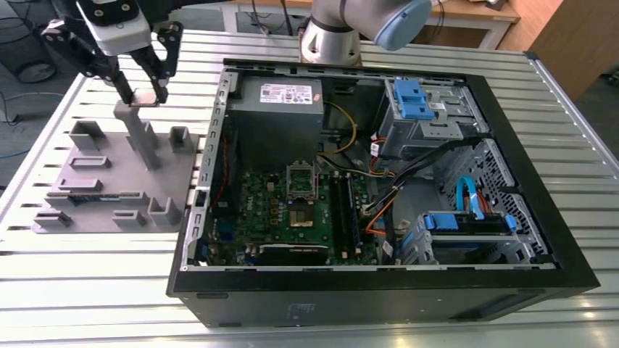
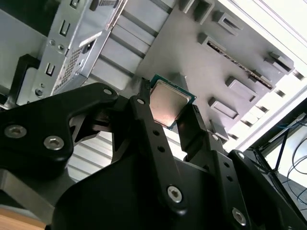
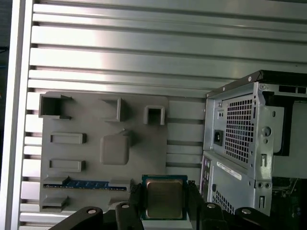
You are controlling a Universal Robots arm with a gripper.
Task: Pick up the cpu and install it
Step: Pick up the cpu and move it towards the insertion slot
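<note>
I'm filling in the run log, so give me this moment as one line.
gripper: shut on cpu | place: over grey holder, beside open computer case | install: not yet done

We see bright, even light from overhead. Glare streaks the table (image 3: pixel 120 52) slats in the first wrist view and whites out one corner of the second, where the cpu (image 2: pixel 169 103) lid gleams warm. The case (image 1: pixel 387 301) interior lies in shadow.
</note>
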